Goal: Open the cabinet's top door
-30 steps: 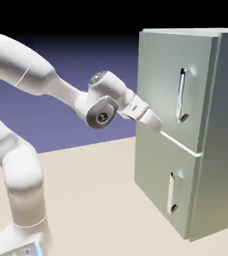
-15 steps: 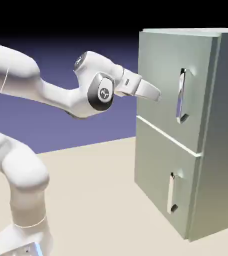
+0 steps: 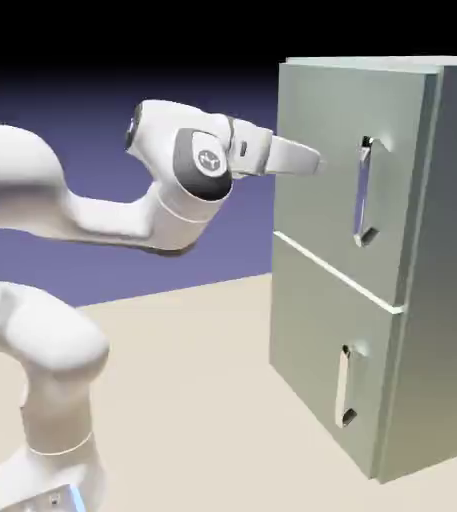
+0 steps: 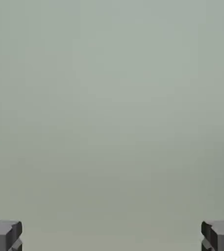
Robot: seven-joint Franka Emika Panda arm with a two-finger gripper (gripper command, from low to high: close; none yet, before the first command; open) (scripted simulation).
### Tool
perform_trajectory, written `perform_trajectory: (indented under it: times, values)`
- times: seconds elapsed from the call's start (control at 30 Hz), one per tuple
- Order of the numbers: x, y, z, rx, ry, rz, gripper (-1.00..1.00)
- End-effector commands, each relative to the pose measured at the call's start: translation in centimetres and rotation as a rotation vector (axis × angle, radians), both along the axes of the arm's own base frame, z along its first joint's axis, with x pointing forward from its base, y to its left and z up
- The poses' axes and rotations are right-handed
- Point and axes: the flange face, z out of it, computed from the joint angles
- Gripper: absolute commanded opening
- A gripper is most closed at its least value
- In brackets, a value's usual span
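While tool (image 3: pixel 315 160) gapes, top door (image 3: pixel 322 180) faces it.

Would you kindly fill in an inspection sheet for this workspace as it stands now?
Surface: beige table, bare where visible.
Job's things: tall pale grey-green cabinet; its larger top door with the long vertical silver bar handle looks shut; shorter lower door shut too.
Clutter: nothing seen.
Grippers: two-finger gripper open, holding nothing, facing plain door panel, to the exterior view's left of the handle.
Cables: nothing seen.
Surroundings: plain blue-violet backdrop.
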Motion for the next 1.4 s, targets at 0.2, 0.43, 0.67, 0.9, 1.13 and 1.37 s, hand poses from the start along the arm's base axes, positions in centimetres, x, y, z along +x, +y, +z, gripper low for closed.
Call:
perform_trajectory:
  times: [0.2,0.43,0.67,0.9,1.13,1.37]
  values:
    - [-0.5,-3.0,-0.7,0.03,-0.09,-0.004,1.0]
    - [-0.2,-6.2,-2.7,0.07,-0.166,-0.008,1.0]
    - [0.9,-9.0,-5.8,0.114,-0.225,-0.008,1.0]
    - [5.9,-8.8,-5.8,0.114,-0.225,-0.008,1.0]
    - [1.5,-6.8,-5.8,0.099,-0.232,-0.136,-1.0]
    - [-4.4,-3.1,-5.8,0.078,-0.241,-0.32,-1.0]
